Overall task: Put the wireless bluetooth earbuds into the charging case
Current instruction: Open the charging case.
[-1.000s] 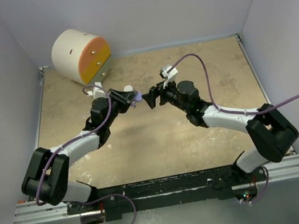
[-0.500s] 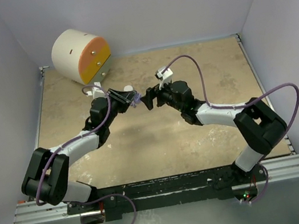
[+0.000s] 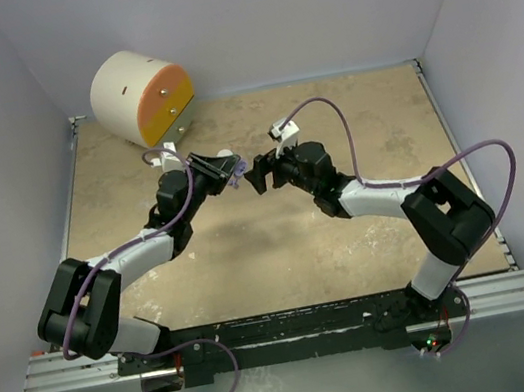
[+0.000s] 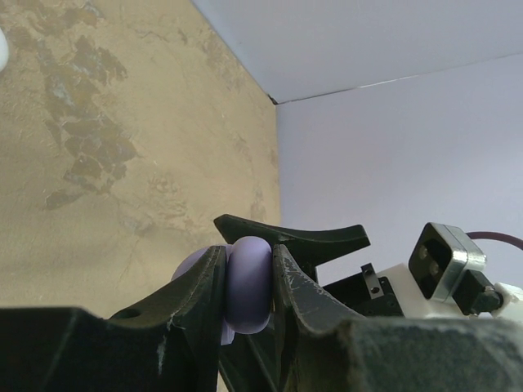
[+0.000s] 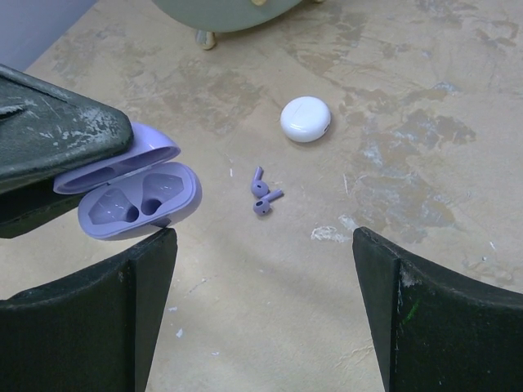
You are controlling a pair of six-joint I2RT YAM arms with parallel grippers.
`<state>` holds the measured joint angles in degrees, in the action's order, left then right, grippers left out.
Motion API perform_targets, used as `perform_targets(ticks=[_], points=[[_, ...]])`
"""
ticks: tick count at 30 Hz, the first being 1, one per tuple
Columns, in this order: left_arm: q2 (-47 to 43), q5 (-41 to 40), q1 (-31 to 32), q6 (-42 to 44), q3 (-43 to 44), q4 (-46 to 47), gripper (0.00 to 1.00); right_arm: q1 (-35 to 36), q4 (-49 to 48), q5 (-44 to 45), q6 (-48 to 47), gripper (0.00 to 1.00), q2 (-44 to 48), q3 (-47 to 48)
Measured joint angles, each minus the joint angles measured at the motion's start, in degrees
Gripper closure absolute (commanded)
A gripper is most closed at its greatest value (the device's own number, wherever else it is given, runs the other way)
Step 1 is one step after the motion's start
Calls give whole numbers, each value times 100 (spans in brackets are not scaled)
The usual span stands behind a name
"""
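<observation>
My left gripper is shut on an open lilac charging case, held above the table with its lid up and both wells empty. In the left wrist view the case sits edge-on between the fingers. Two purple earbuds lie touching on the table just right of the case. My right gripper is open and empty. It faces the case closely, and its left finger sits just below the case. In the top view the earbuds show just below the held case.
A closed white case lies on the table beyond the earbuds, and it also shows in the top view. A big white cylinder with an orange and yellow face stands at the back left corner. Walls enclose the table.
My right gripper has moved a little left, closer to the held case, and its arm has folded inward. The left gripper has kept still with the case.
</observation>
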<state>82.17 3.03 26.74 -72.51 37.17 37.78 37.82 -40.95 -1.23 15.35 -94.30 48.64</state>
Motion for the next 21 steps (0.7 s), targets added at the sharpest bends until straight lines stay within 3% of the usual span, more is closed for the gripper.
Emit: perform_targets(ticks=[21], points=[[0,-417,-44,-498,-337,778,100,-162,35,-17,-13,10,-686,828]])
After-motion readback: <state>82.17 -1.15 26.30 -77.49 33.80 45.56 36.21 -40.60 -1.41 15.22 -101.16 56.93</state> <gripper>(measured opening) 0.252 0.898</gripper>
